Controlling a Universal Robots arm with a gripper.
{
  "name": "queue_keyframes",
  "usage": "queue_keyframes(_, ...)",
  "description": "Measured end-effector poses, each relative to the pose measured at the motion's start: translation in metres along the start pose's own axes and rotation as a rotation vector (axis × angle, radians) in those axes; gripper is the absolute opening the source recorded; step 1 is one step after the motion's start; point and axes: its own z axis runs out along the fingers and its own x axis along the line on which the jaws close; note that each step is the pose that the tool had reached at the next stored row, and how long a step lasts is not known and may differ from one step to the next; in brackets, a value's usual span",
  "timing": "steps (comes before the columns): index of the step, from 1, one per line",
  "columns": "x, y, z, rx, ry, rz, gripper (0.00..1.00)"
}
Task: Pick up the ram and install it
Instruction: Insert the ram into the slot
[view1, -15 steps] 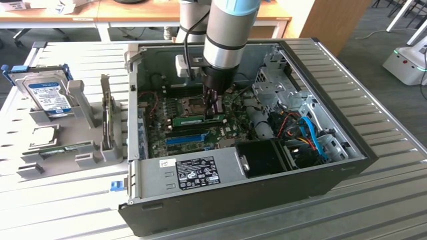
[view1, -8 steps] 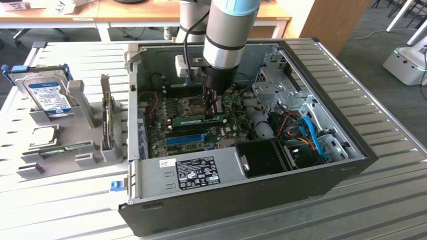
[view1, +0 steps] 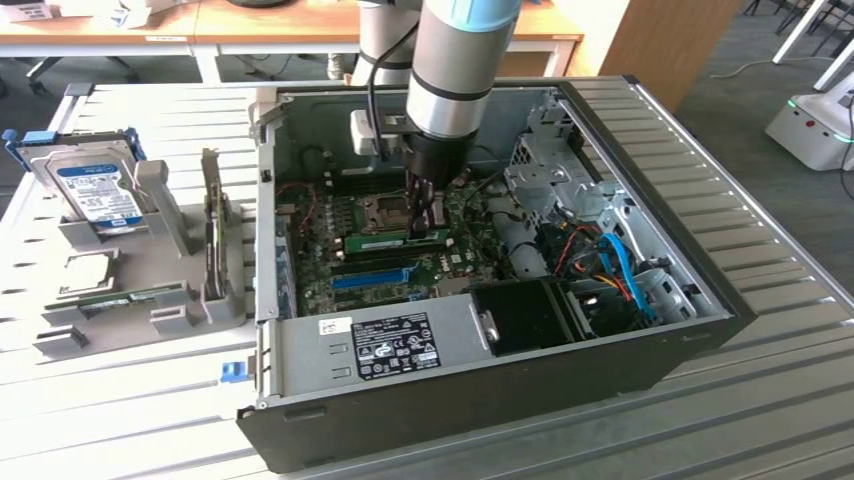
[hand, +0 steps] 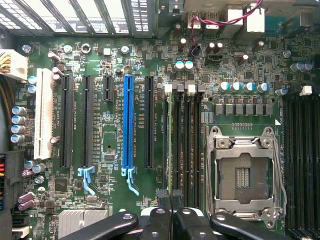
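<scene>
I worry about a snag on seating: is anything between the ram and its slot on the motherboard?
Nothing visible does. The ram stands on edge along its slot, next to the empty black memory slots, with the pincer shut on its upper edge. Blue cables lie off at the exterior view's right.

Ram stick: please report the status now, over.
Gripper shut, low inside the computer case. Ram standing in a memory slot, gripper at one end. Nothing seen blocking.

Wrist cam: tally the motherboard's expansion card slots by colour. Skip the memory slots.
white slot: 1
blue slot: 1
black slots: 4 (three long, one short)
total: 6
</scene>
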Motion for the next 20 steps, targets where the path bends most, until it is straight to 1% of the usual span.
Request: queue_keyframes(20,0.0003,-0.0002,0.0015,0.0,0.0,0.0,0.12)
